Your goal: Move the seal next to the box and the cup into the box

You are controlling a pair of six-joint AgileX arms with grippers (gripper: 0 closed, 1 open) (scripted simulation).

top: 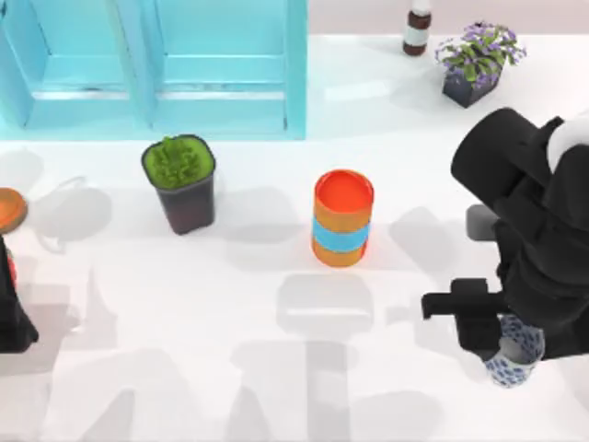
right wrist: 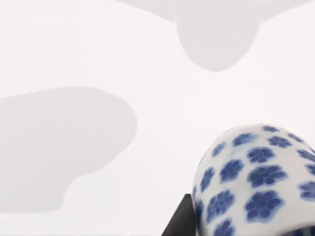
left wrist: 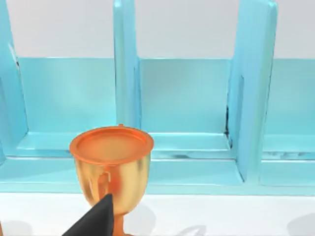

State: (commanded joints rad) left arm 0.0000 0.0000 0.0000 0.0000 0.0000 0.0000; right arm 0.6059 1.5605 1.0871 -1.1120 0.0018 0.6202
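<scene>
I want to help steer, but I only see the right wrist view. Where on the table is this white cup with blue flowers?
Observer: The white porcelain cup with blue flowers is near the table's front right, under the right gripper.
Operator: Where's the box?
Observer: The light-blue open box stands along the back left.
Operator: Anything between?
Observer: A tall orange cylinder with a blue band, mid-table.

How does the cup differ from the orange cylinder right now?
The cup is white with blue flowers; the orange cylinder is orange with a blue band. The cup looks smaller. The cup sits at the right hand near the table's right front; the cylinder stands free mid-table. Both are round open-topped vessels.
</scene>
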